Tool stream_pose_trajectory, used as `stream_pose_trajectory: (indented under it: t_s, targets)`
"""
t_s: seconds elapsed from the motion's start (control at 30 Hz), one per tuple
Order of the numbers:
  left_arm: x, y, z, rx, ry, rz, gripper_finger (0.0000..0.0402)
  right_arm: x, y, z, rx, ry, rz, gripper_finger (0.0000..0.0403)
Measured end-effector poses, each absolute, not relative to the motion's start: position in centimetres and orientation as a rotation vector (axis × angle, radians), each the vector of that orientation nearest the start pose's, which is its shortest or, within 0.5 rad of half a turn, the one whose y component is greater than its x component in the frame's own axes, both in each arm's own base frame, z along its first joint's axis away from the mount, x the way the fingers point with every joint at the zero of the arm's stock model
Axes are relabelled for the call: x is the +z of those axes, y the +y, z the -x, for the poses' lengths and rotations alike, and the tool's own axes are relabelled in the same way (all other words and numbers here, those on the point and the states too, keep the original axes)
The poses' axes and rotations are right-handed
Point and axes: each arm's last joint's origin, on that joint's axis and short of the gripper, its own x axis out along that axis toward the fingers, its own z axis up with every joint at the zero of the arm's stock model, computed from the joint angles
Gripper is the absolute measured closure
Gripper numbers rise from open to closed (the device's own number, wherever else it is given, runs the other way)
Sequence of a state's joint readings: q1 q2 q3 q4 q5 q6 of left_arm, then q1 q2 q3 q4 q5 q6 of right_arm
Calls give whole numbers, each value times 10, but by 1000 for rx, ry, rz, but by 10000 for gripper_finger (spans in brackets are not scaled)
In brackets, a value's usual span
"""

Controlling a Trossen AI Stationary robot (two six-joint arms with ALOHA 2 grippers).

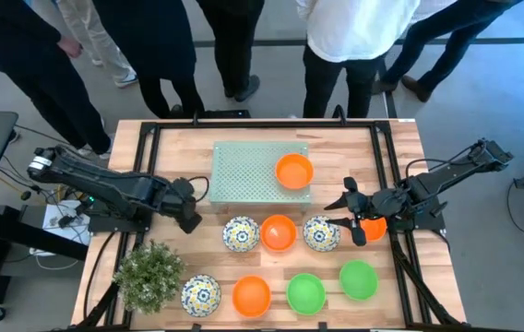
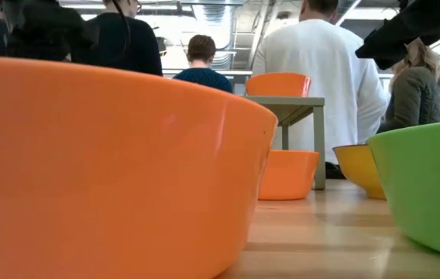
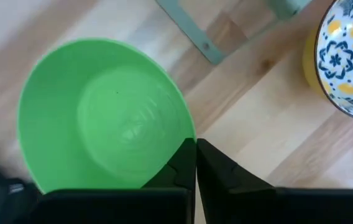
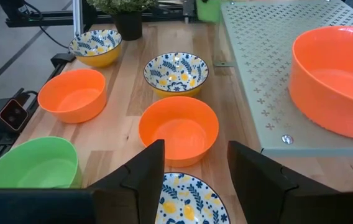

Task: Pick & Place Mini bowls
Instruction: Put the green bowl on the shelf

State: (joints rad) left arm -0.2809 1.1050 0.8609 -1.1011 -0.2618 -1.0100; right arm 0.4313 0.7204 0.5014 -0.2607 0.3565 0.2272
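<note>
Several mini bowls stand on the wooden table. One orange bowl (image 1: 294,171) sits on the pale green raised stand. In a row before it are a floral bowl (image 1: 241,233), an orange bowl (image 1: 278,232) and a floral bowl (image 1: 321,232). Another orange bowl (image 1: 374,227) shows under my right arm. Near the front edge stand green bowls (image 1: 358,279) (image 1: 305,292), an orange bowl (image 1: 251,295) and a floral bowl (image 1: 200,295). My left gripper (image 1: 191,198), at the stand's left edge, is shut on a green bowl (image 3: 102,118). My right gripper (image 1: 347,210) is open above the right floral bowl (image 4: 189,199). My left gripper holds the green bowl by its rim (image 3: 187,138), pinched between the two fingers, one inside the bowl and one outside. The bowl's opening faces up. Its base is off the table.
A small bushy plant (image 1: 151,272) stands at the table's front left corner. A black frame (image 1: 387,166) runs along the table's edges. Several people stand beyond the far edge. In the low view an orange bowl (image 2: 104,163) and a green bowl (image 2: 429,186) fill the foreground.
</note>
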Motion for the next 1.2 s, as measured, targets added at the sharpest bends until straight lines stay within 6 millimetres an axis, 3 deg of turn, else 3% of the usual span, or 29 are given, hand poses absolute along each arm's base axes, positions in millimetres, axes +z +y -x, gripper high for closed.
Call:
stream_pose_trajectory:
  t_s: [0.2, 0.47, 0.73, 0.9, 1.2]
  targets:
    - [288, -49, -179, 607, 1058, 410, 398, 239, 57, -148, 23, 448, -40, 234]
    - [334, -61, -214, 509, 921, 157, 398, 239, 57, -148, 23, 447, -40, 235]
    - [328, -72, -263, 321, 909, -149, 398, 239, 57, -148, 22, 447, -39, 236]
    - [323, -69, -285, 188, 882, -176, 398, 239, 57, -148, 33, 445, 7, 236]
    - [326, -26, -300, 135, 853, -122, 398, 240, 57, -148, 34, 440, 10, 235]
